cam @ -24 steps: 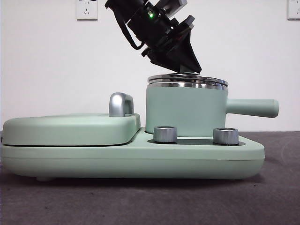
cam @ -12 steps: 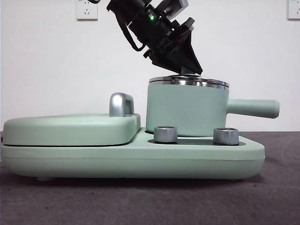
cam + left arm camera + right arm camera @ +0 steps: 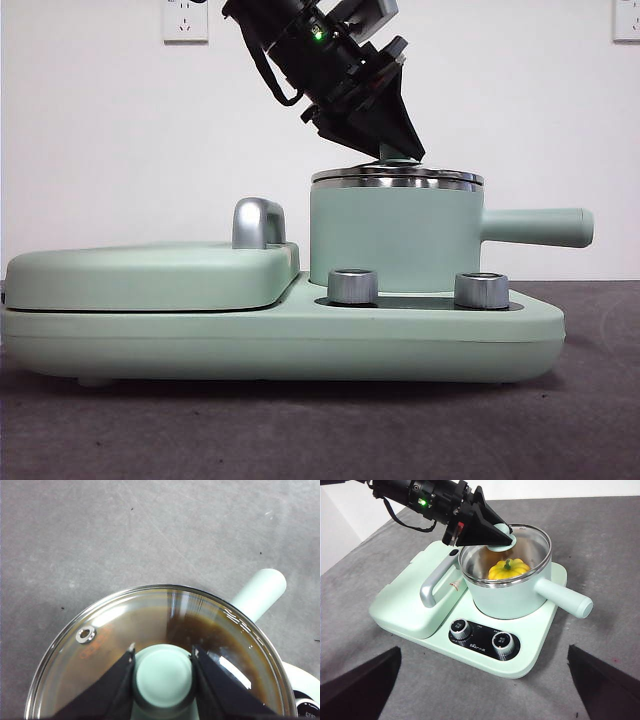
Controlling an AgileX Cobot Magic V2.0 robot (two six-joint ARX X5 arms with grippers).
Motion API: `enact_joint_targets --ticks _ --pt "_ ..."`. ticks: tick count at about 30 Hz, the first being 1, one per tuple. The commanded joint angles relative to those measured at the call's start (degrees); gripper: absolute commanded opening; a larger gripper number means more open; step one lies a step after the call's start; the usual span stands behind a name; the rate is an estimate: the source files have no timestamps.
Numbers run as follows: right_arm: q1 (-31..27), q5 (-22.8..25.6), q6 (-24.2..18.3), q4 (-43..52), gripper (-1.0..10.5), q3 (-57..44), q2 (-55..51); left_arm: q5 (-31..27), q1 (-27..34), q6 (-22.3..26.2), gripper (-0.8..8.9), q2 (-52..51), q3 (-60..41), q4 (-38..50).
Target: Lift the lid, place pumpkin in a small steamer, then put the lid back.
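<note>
Your left gripper [image 3: 162,666] pinches the mint-green knob of the lid [image 3: 115,630], jaws closed to the knob's width, one on either side of it, as the left wrist view shows at the lower centre of its frame. In the front view the same gripper [image 3: 400,155] reaches down from the upper left of the frame and meets the lid [image 3: 398,178] at the centre, with the steel rim lying flat on the steamer [image 3: 395,235]; the lid looks seated, or very nearly so. The relation that counts now is vertical: the knob sits directly between the jaws and the pot directly beneath, so by this reading you need only open the jaws and rise straight up. The steamer's handle [image 3: 535,227] points toward the right of the front frame, away from the gripper. Seen through the glass in the right wrist view, centre of the frame, the pumpkin [image 3: 508,569] rests inside the steamer [image 3: 512,597], stem up. Your right gripper [image 3: 485,700] waits well back from the cooker [image 3: 410,607], its jaws spread wide at the two lower corners of its own view, holding nothing. The task looks almost complete.
</note>
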Motion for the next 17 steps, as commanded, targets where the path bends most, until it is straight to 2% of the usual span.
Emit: enact_joint_targets --ticks 1,2,7,11,13,17 --pt "0.66 -0.04 0.66 0.57 5.8 0.28 0.09 0.81 -0.85 -2.01 0.35 2.73 -0.79 -6.19" --pt "0.66 -0.04 0.66 0.57 5.8 0.28 0.09 0.81 -0.85 -2.01 0.45 2.64 -0.79 -6.14" --pt "0.66 -0.04 0.66 0.57 5.8 0.28 0.09 0.81 -0.87 -2.01 2.85 2.45 -0.79 -5.22" --pt "0.66 -0.04 0.66 0.57 5.8 0.28 0.09 0.79 -0.79 -3.28 4.12 2.03 -0.72 -3.82" --pt "0.66 -0.07 0.63 0.55 5.8 0.28 0.09 0.79 -0.55 -3.43 4.45 1.31 -0.68 -3.74" --pt "0.66 -0.04 0.61 0.55 5.8 0.28 0.09 0.76 0.07 -4.44 4.44 -1.42 -0.66 -3.96"
